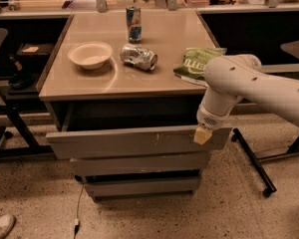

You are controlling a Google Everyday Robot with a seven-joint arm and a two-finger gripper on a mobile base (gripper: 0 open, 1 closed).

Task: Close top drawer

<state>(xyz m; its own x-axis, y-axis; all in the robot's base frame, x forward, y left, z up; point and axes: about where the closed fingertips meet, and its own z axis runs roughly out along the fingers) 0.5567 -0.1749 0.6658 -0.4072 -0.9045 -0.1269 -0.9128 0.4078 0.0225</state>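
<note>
Top drawer (pixel 134 142) of the grey cabinet stands pulled partway out, under the tan countertop (pixel 164 81). Its tall plain front juts toward the camera, with a dark gap between its upper edge and the counter's underside. A small pale scratch shows near the middle of the front. Below it sit two shorter drawer fronts (pixel 139 163), set further back than the open one.

The gripper (pixel 203 135) hangs at the right end of the drawer front, near its upper edge. Its pale tan tip appears to rest against the grey metal. How wide the claw stands cannot be told from this angle, and it holds nothing that can be seen. The white arm (pixel 259 83) reaches in from the right, bending down past the counter's right front corner to the drawer.

On the countertop a white bowl (pixel 90 55) sits at the left. A crushed can (pixel 138 57) lies on its side just right of the bowl, and an upright can (pixel 133 23) stands behind it. A green snack bag (pixel 199 62) lies near the right edge, partly behind the arm. A thin cable (pixel 78 208) trails on the speckled floor by the cabinet's lower left corner.
</note>
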